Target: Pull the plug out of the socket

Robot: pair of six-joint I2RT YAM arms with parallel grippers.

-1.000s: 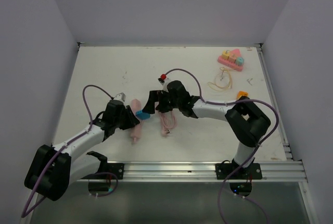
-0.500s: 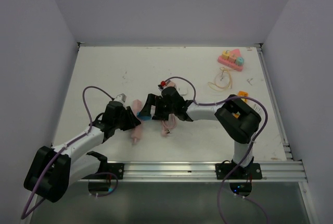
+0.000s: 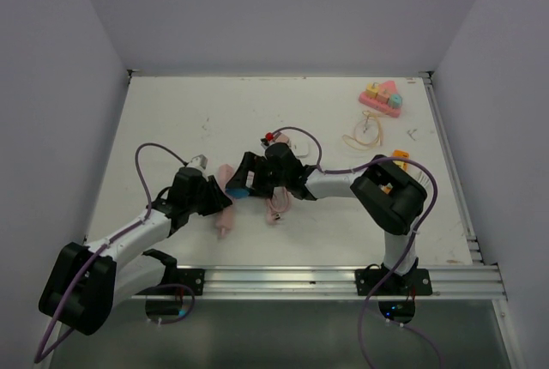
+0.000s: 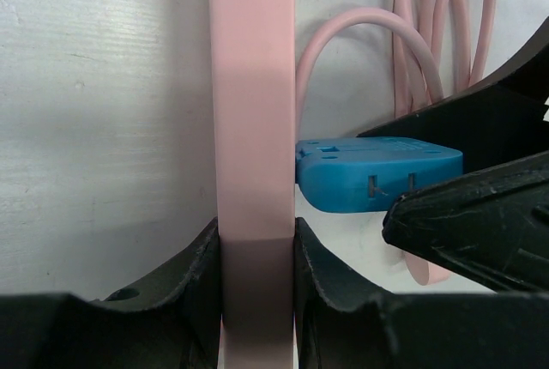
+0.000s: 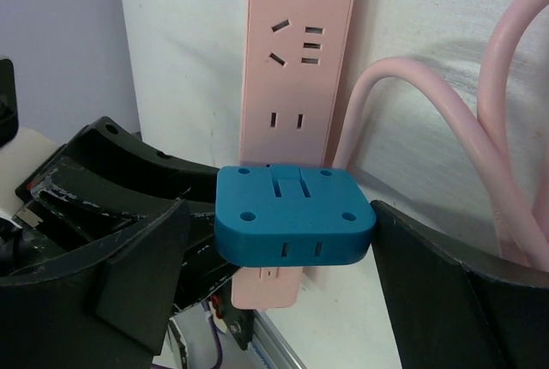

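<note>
A white desk [image 3: 171,120] sits boxed in by pale lilac walls [image 3: 274,9]. The left hand [image 4: 255,240] is clamped narrow on the pink socket strip [image 4: 253,86], one finger pressed against each edge. Just beside it, the right hand [image 5: 281,210] straddles the blue plug [image 5: 294,214], which is seated on the strip's face. One finger touches the plug; whether the other does, I cannot tell. A pink cable [image 3: 276,206] lies coiled under that hand. Far to the right of both hands, a pink tray [image 3: 375,103] carries coloured blocks [image 3: 386,92].
</note>
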